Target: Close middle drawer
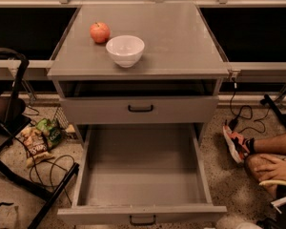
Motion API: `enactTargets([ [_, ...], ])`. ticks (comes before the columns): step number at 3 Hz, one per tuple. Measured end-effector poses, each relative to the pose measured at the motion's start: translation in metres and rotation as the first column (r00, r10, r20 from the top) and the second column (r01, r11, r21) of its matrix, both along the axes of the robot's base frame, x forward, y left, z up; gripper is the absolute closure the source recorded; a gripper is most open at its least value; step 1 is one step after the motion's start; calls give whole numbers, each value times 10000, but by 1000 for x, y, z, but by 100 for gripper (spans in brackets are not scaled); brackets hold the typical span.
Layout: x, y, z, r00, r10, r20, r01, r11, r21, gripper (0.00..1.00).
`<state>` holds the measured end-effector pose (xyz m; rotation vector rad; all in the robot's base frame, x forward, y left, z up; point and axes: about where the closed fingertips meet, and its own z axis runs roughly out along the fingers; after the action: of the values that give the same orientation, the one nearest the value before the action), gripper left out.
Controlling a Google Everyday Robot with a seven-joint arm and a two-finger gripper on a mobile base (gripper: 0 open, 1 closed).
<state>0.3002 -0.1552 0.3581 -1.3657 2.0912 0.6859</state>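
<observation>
Middle drawer (181, 213) stands pulled fully out at six o'clock, its black handle (143, 220) facing the camera, so a push on the front panel toward twelve o'clock should shut it. The gripper is out of view; its grip cannot be told. Apple (100, 32) and white bowl (125, 50) sit at eleven o'clock on the cabinet top (181, 37).

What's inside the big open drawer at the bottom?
Nothing shows inside the open drawer: its tray floor is bare grey. The back end runs under the drawer above, so that part is hidden. The gripper is not in the picture.
</observation>
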Motion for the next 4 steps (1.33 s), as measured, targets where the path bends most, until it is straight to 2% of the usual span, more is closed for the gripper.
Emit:
enactTargets([
  [1,19,49,-13,9975,-121,692,60,9961,876,100],
  [2,35,73,-12,9917,-378,1230,237,9932,1141,100],
  [3,62,88,-1,9784,-783,1912,587,9926,1065,100],
  [4,77,93,4,9711,-929,2198,742,9930,919,100],
])
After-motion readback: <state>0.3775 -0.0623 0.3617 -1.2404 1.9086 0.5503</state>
